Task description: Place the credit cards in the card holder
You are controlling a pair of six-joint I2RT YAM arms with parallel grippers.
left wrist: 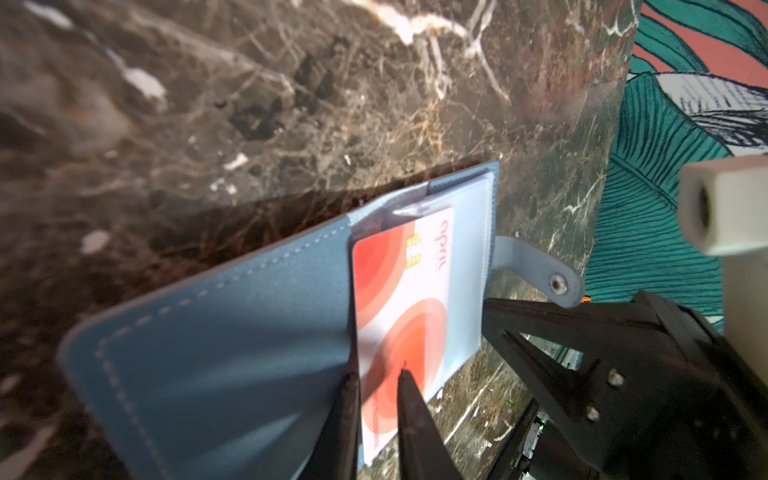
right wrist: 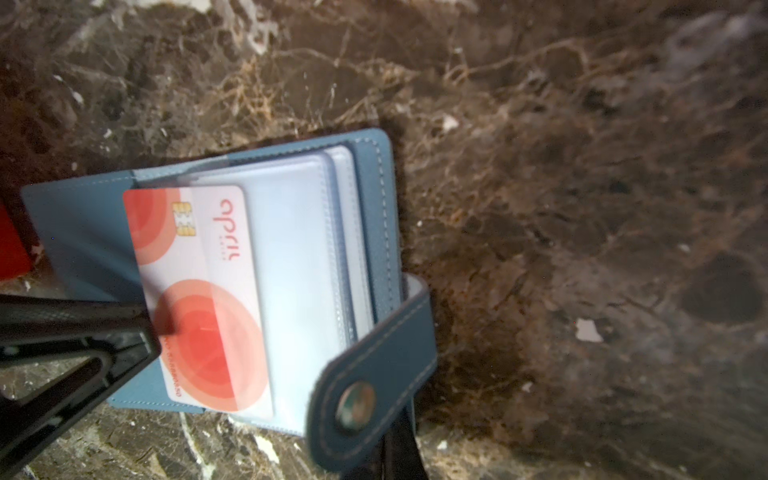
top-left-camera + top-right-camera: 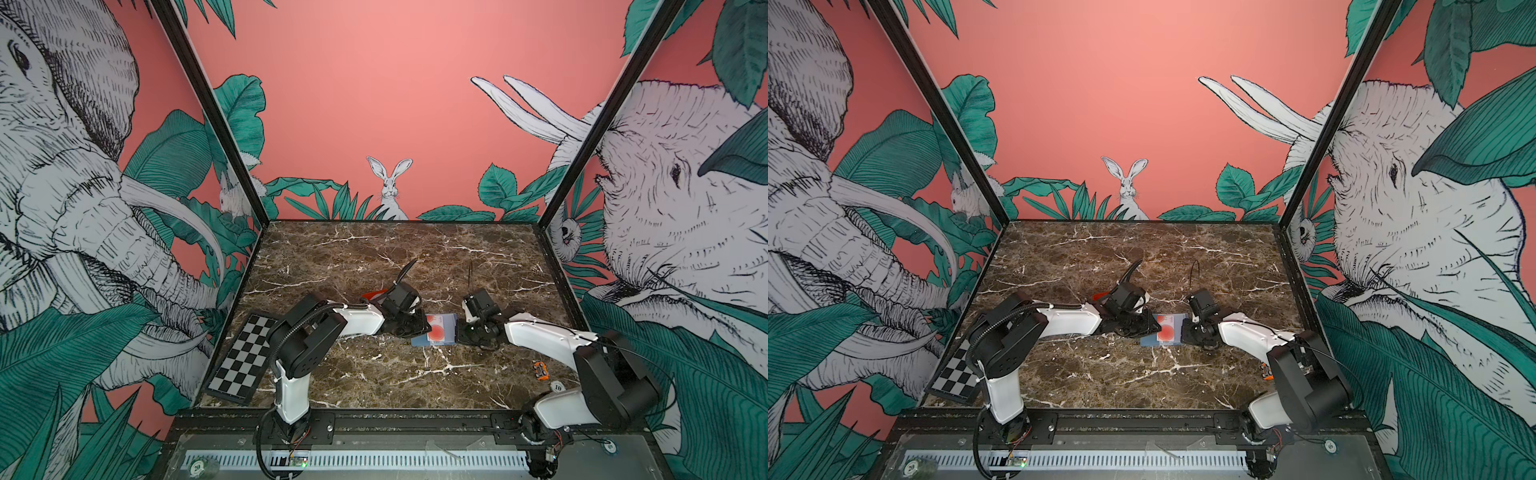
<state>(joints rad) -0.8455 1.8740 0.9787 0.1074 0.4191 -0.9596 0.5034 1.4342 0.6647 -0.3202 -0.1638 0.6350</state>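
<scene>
Entry: card holder (image 3: 420, 340), slate-blue, laid open and flat at ctr of bench (image 3: 374, 257), btwn the two tools. Clear sleeves (image 2: 299, 249) stacked on leaf nearer R tool. Credit card (image 2: 199, 291), white w/ red-pink circles + gold chip, face up on holder. One long edge tucked under top sleeve, rest out over spine and other leaf. L tool (image 1: 376, 376): jaws a narrow gap apart, nothing clamped. One fingertip (image 1: 405, 376) down on card's big red circle, other at card's outer edge. R tool (image 3: 460, 332): clenched, at holder's opposite side, tips just beside snap tab (image 2: 374, 374), which curls upward. Whether tab is pinched: cannot tell. Also on bench: checkerboard panel (image 3: 243, 357) by L arm base, well apart from holder. Small orange obj (image 3: 540, 369) near R arm. Red item (image 3: 371, 296) behind L tool, mostly hidden.
</scene>
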